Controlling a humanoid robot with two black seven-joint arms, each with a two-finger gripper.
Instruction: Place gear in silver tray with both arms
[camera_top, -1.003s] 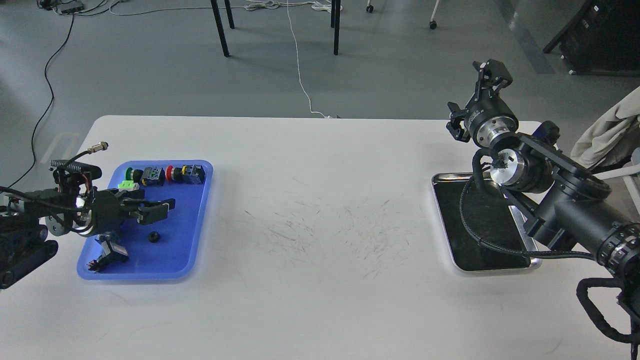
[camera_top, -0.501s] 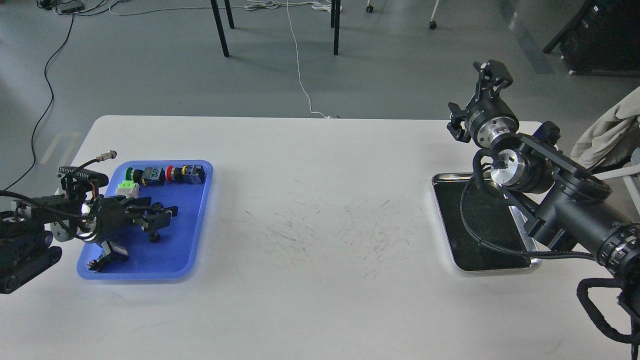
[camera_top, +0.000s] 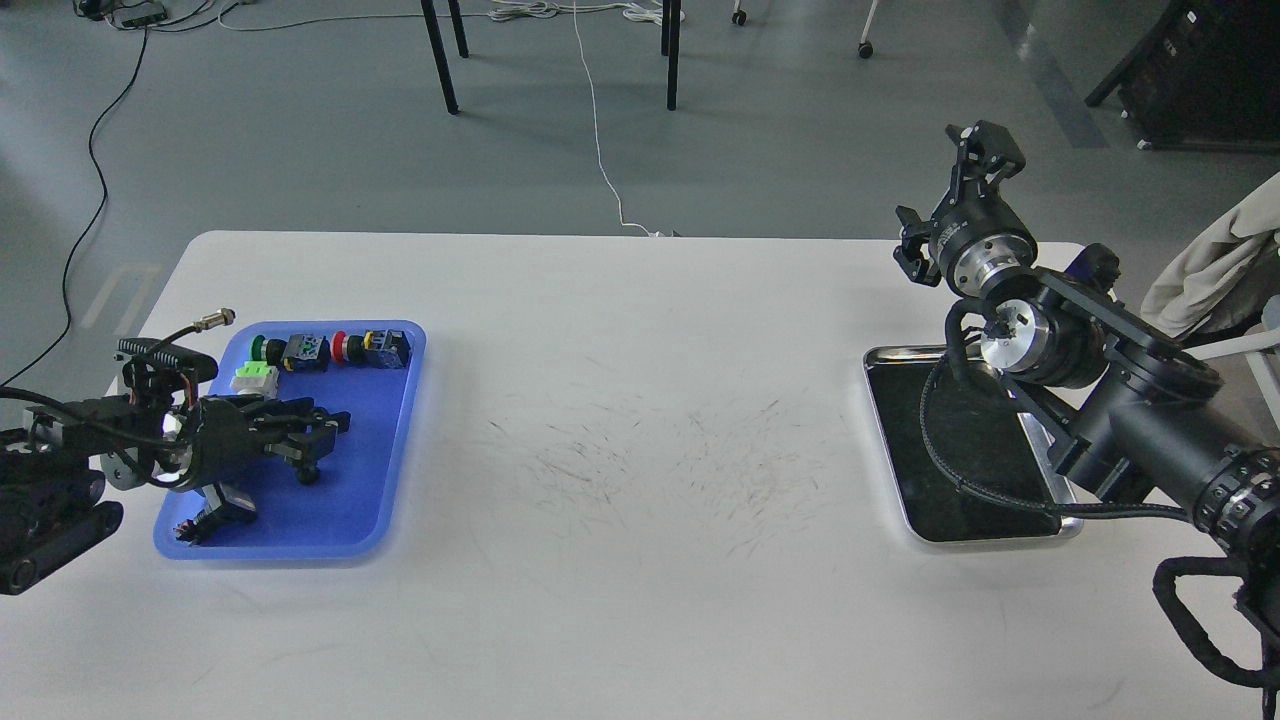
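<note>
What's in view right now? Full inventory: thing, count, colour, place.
table: 1, white, scuffed, centre
blue tray: 1, blue, table left
push-button parts: a row, green, red, yellow, black, far edge of blue tray
gear: 1, small, black, in blue tray under left end effector
black part: 1, near corner of blue tray
silver tray: 1, silver rim, dark bottom, table right, no gear in it
cloth: 1, beige, far right
left end effector: black, over gear
right end effector: black, raised beyond the silver tray
</note>
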